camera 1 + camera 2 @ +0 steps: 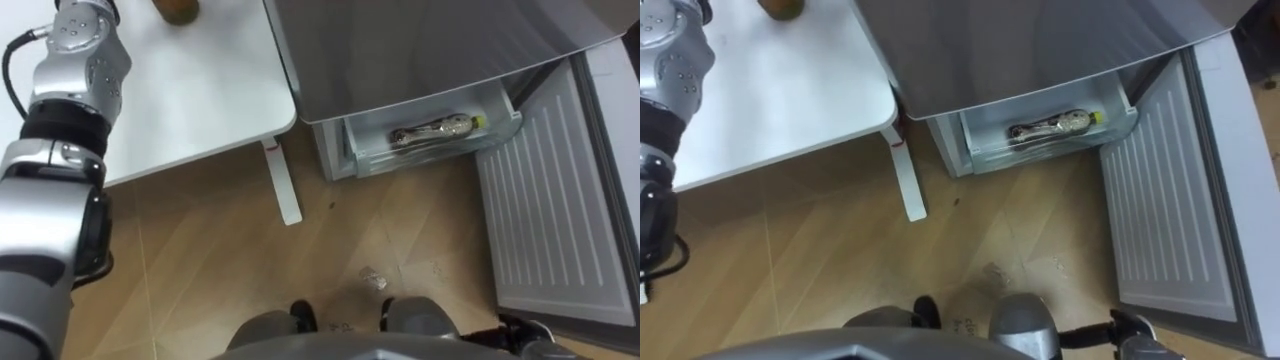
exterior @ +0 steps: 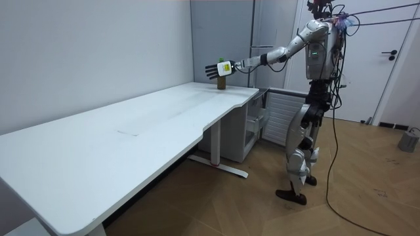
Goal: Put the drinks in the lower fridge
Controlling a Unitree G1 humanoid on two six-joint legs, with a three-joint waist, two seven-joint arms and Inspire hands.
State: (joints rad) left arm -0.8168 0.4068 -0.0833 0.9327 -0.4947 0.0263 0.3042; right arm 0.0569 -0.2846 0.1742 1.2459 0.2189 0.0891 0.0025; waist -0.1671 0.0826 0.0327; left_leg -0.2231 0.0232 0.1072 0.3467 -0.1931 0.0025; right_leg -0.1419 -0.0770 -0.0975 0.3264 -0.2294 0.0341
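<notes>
**Q:** Which drinks appear, and where?

**A:** A brown bottle point(image 2: 223, 77) with a green cap and a pale label stands upright near the end corner of the table point(image 2: 131, 137). In the eye views its base shows at the upper edge. A second bottle point(image 1: 432, 131), clear with a yellow-green cap, lies on its side in the open drawer point(image 1: 420, 155) at the foot of the fridge point(image 1: 420, 50).

**Q:** What is the state of the hand?

**A:** The left hand point(image 2: 211, 69) is held out at arm's length just beside the brown bottle. Its fingers are straight and spread, closed round nothing. Whether it touches the bottle cannot be told.

**Q:** What edges and free room are there?

**A:** The brown bottle stands close to the table's end edge, the one facing the fridge. A narrow strip of floor point(image 1: 230, 260) separates the table from the fridge. The door point(image 1: 550, 210) stands open on the robot's right, showing its ribbed white lining. The robot stands on the open floor between the door, the drawer and the table's leg point(image 1: 283, 185).

**Q:** What of the surface and the room?

**A:** The table is long and white, with a curved front edge. The floor is of wood-patterned boards, and a small pale scrap point(image 1: 372, 277) lies before the robot's feet. A grey wall point(image 2: 98, 52) runs behind the table.
</notes>
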